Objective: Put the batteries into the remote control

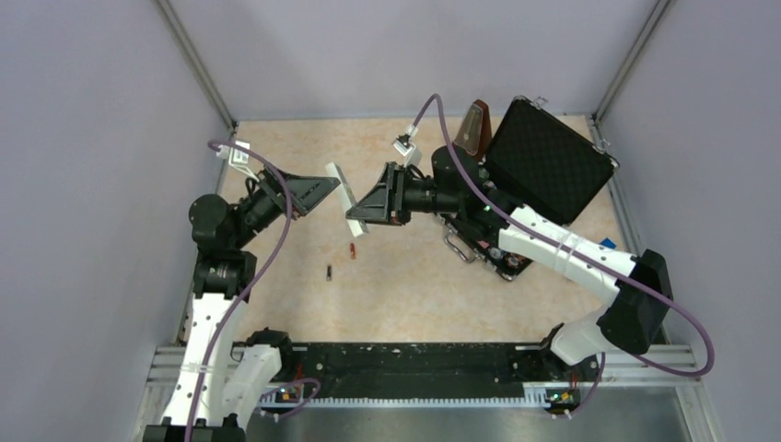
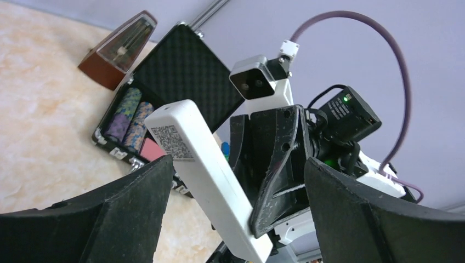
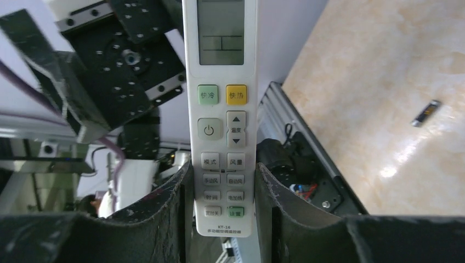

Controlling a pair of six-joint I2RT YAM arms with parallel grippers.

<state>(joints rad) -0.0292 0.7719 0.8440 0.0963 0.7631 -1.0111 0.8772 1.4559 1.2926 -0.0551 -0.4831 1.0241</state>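
My right pincer (image 3: 224, 186) clenches the air-conditioner remote control (image 3: 221, 109) by its button end, mid-frame; my left pincer (image 1: 324, 189) gapes released beside its other end. Red battery (image 1: 352, 250) and black battery (image 1: 329, 271) lie just below on the table (image 1: 414, 295)

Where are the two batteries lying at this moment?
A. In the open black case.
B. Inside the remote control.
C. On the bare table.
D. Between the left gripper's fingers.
C: the red battery and the black battery lie loose on the table, away from the remote control that the right gripper holds.
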